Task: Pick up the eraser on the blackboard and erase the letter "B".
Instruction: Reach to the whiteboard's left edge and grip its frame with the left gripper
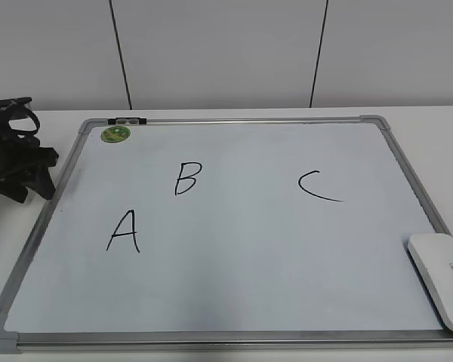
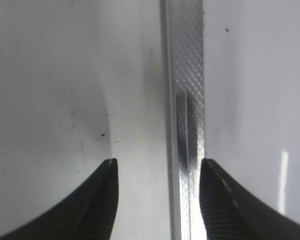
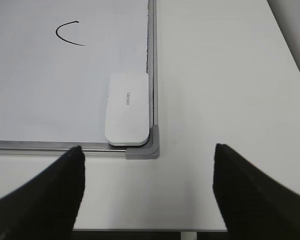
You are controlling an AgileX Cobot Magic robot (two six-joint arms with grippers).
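Eraser (image 3: 126, 109) lies untouched in blackboard (image 1: 234, 341) near-right corner; both grippers' jaws spread, empty, ready for pickup.

The white table (image 1: 438, 143) carries the blackboard (image 1: 234, 332), which lies flat and fills most of its top, reaching close to the near edge. The black left end effector (image 1: 19, 162) rests on the table by its left edge, just beside the blackboard's frame
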